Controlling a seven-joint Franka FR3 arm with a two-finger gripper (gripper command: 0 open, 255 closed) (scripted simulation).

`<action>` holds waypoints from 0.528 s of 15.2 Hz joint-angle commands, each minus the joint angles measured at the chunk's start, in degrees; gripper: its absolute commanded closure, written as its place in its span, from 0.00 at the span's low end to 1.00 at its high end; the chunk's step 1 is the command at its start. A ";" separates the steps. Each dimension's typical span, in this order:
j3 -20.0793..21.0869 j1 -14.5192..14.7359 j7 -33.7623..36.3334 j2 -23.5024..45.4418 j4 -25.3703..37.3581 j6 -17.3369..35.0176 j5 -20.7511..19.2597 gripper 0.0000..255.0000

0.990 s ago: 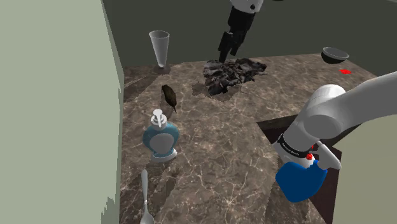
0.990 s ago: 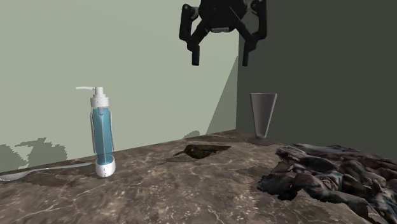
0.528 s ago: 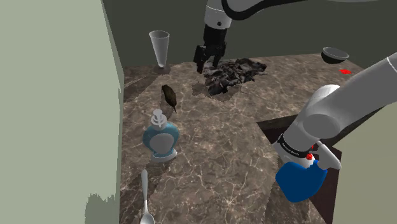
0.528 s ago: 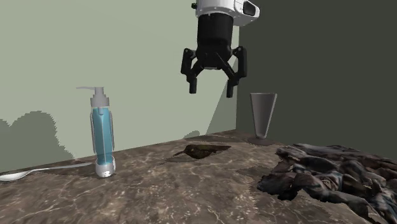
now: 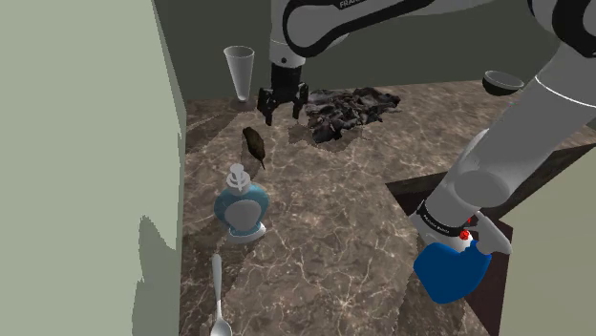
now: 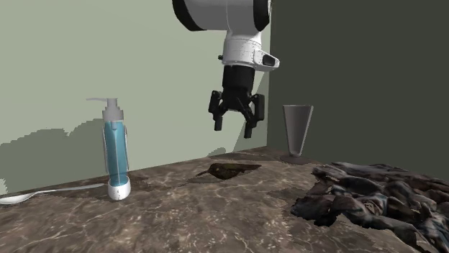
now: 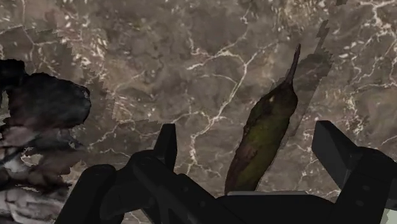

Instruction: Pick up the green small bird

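Your gripper (image 6: 233,128) hangs with its two black fingers spread apart and nothing between them, pointing down at the marble counter (image 5: 325,220). In the second exterior view it hovers in the air, well clear of the stone.

The bird (image 6: 224,170) lies flat on the counter almost straight under the hand. In the wrist view the gripper (image 7: 250,149) frames the bird (image 7: 267,133) between its fingers, neither one touching it. So what remains is mostly a drop, with little sideways travel.

Mind the long axis. The bird is a slim, dark olive shape that runs away from the hand, roughly across the line on which your fingers close. That suits a pinch across its narrow body. Its thin pointed end, which I take for the beak, points away from the hand. The body slants a little toward one finger, so a small wrist turn may square things up.

In the shoulder view the gripper (image 5: 283,115) sits just beyond the bird (image 5: 254,143), with the dark crumpled cloth (image 5: 349,110) near on one side and the clear cup (image 5: 239,72) on the other. The soap dispenser (image 5: 241,205) stands well apart.
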 commanded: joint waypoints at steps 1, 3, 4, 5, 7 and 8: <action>0.52 0.19 3.66 5.72 3.64 1.19 -0.91 0.00; 0.54 0.55 6.71 10.55 6.80 1.98 -1.61 0.00; 0.48 0.77 8.17 12.96 8.47 2.29 -1.93 0.00; 0.35 1.03 9.58 15.37 10.20 2.54 -2.23 0.00; -0.04 1.63 12.27 20.17 13.87 2.87 -2.72 0.00; -0.21 1.85 13.07 21.69 15.09 2.92 -2.84 0.00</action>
